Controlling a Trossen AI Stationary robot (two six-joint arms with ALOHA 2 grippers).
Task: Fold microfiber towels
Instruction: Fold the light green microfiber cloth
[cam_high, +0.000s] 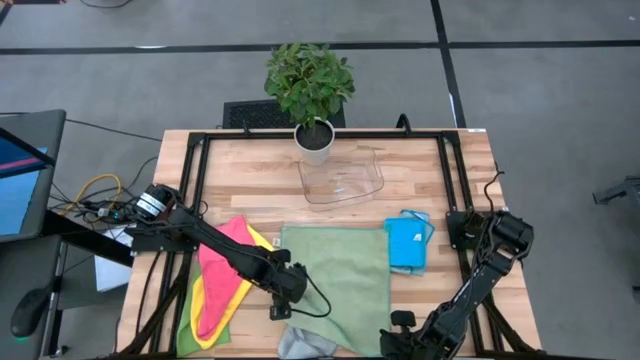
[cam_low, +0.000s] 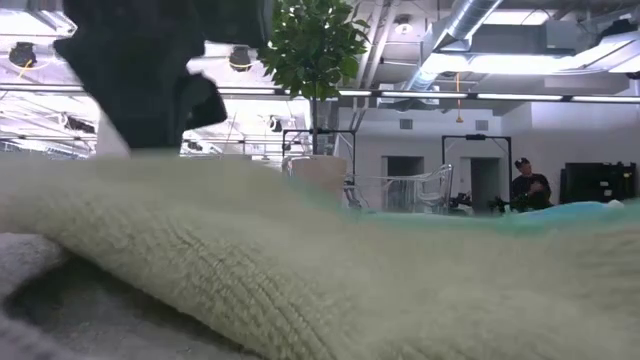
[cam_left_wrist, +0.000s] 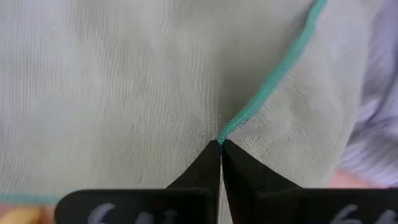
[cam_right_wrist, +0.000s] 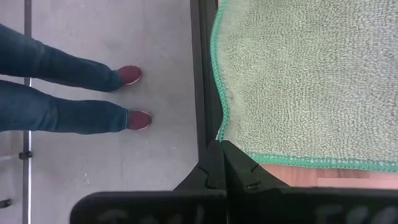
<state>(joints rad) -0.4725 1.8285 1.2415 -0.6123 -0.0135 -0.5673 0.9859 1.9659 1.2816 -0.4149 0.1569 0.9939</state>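
Grey carpeted floor surrounds a light wooden butcher-block table (cam_high: 250, 170) edged with black metal framing, and a potted green leafy plant in a white pot (cam_high: 312, 95) stands at its far edge. Just in front of the plant lies a clear plastic tray (cam_high: 342, 182).

A large pale green microfiber towel with teal edging (cam_high: 335, 285) is spread flat in the middle of the table's near half. The left gripper (cam_high: 284, 297) sits at this towel's near left corner; its wrist view shows the two dark fingers pressed together on the teal hem (cam_left_wrist: 261, 96), pinching the cloth there. The right gripper (cam_high: 395, 330) is at the near right corner of the same towel, fingers likewise closed tight, meeting right at the hem of that corner (the wrist view does not settle whether cloth is actually caught between them).

To the left of the green towel lies a loose pile: a pink microfiber towel (cam_high: 222, 270) on top of a yellow one (cam_high: 228, 315), with a darker green cloth (cam_high: 185, 335) showing beneath. A folded bright blue microfiber towel (cam_high: 408, 243) rests to the right, apart from the spread towel. A grey cloth (cam_high: 300, 343) peeks out at the near edge.

Beside the table, a person's legs in blue jeans and red shoes (cam_right_wrist: 130, 96) stand on the floor.
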